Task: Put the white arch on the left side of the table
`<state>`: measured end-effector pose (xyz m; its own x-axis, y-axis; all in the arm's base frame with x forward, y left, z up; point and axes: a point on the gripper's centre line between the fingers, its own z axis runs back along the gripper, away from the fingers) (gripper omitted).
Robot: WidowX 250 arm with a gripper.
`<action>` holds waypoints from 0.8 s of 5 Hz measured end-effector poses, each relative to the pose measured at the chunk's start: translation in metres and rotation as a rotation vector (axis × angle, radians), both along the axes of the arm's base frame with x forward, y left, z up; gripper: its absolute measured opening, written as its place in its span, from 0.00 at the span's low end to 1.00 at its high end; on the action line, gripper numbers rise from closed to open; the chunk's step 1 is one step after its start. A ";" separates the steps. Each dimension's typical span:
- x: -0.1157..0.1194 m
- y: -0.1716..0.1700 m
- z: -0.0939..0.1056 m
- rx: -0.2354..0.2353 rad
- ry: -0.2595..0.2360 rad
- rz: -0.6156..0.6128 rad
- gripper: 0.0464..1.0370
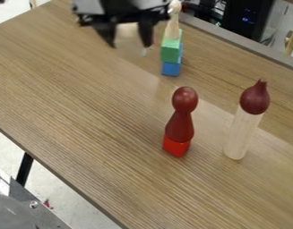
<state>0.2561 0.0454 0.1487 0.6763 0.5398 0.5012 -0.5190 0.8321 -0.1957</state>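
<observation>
The black tool [130, 44] was poised at the upper edge of the frame, above the worktop [83, 112]. What was probably the white arch [128, 32] appeared as a pale patch at the tool; whether the tool was clamped on it, or the patch lay beyond, could not be told. The height suited either case, since a carried piece would have had to pass over the standing ones.

To the right of the tool, a wooden peg [173, 22] stood on a green block [170, 48], with a blue block [172, 68] beneath, the flat faces making a level base. Right of centre, a dark red cone [179, 127] rested on a red block [176, 146] and bore a red egg shape [185, 99]. Beside it, a pale cylinder [240, 136] supported a dark red onion shape [255, 97]. A leftward path probably served best, because these narrow towers would have toppled if brushed.
</observation>
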 end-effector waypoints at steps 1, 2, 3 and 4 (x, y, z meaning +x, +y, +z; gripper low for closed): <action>-0.005 0.025 -0.026 0.072 0.050 0.021 0.55; -0.003 0.052 -0.052 0.136 0.096 0.004 0.55; 0.000 0.069 -0.074 0.149 0.126 -0.044 0.55; 0.005 0.076 -0.090 0.130 0.159 -0.090 0.55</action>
<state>0.2611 0.1215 0.0591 0.7946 0.4119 0.4460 -0.4576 0.8891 -0.0057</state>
